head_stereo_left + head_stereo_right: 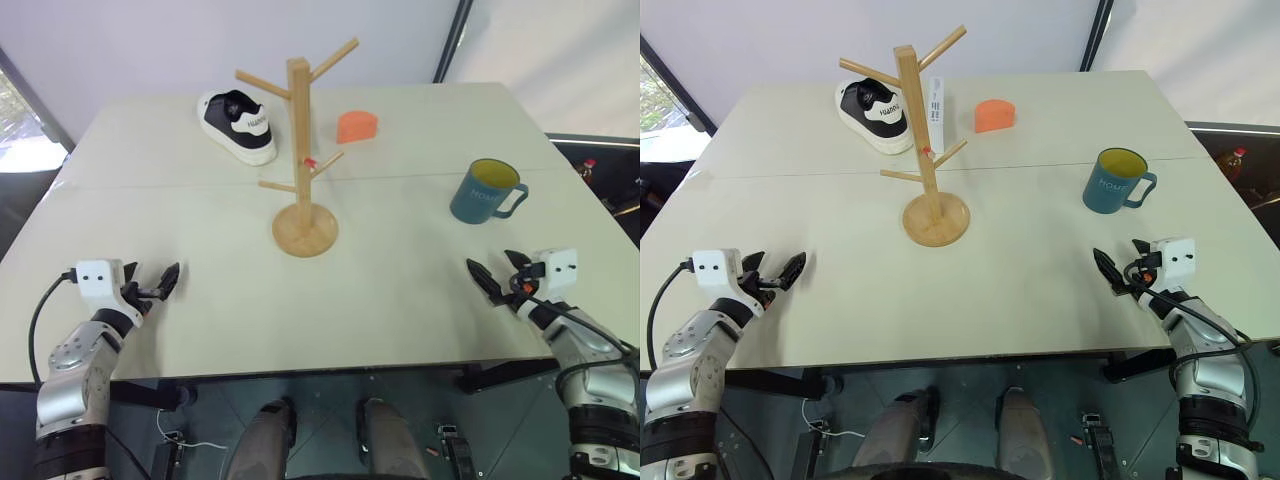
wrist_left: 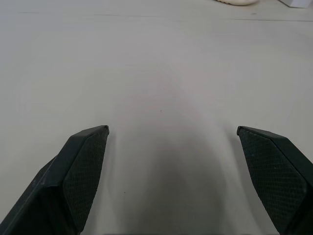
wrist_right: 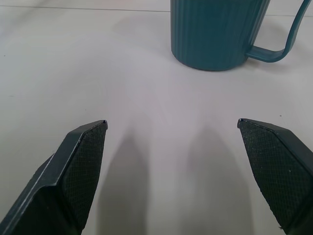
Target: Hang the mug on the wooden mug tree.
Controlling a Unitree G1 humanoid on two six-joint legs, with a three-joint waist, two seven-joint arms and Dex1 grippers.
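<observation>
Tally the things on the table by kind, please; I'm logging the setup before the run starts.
Mug: 1
Mug tree: 1
Shoe: 1
Orange object: 1
White box-like object: 1
Total: 5

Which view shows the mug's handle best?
The right wrist view: the mug sits close ahead, its handle loop clear in profile. Both eye views show the whole mug from above, handle pointing toward the robot's right.
</observation>
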